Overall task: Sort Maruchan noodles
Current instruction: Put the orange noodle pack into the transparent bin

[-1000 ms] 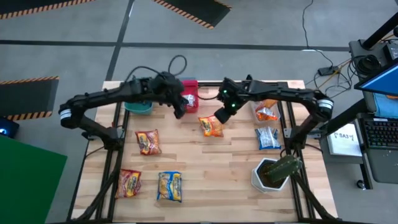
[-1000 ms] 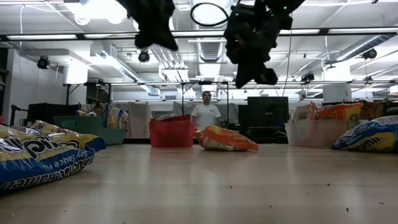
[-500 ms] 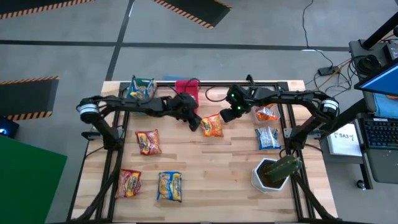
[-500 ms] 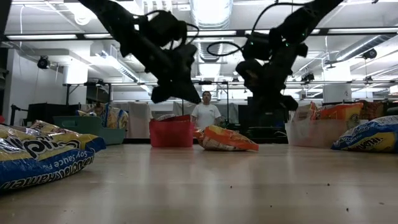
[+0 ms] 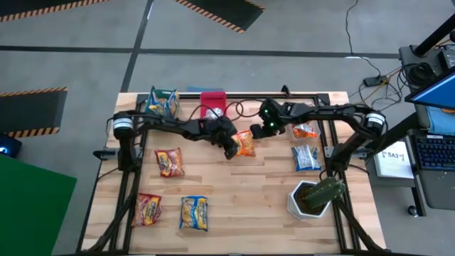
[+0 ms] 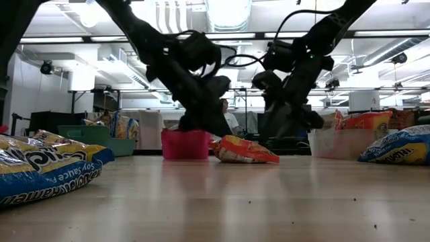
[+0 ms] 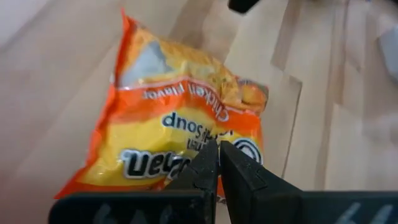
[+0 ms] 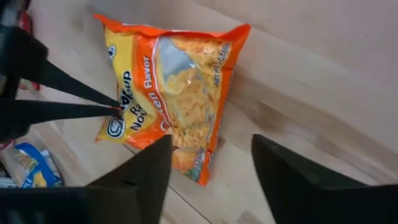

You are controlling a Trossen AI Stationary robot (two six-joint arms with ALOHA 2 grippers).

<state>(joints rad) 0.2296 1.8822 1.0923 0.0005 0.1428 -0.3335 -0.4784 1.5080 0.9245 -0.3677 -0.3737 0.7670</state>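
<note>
Left gripper [image 5: 232, 148] clenched tight, tips touching the edge of the orange packet [image 5: 246, 144]; cannot tell whether any wrapper is pinched between them. Right gripper [image 5: 261, 129] released, fingers spread, poised just over the same packet's other side. Packet flat on the desk [image 5: 234, 192], middle of the width, nearer the far edge than the near one.

To do this well: pin or nudge the wrapper with the closed tips, bring the spread fingers down across a crimped end, close only once film sits between the pads. Slippery and crinkly by the look of it, so slow and low.

Room: bare wood toward the near edge; pink bin [image 5: 212, 103] close at the far edge, teal bin [image 5: 160, 102] toward the far left corner. Both wrists crowded together, so lift apart.
</note>
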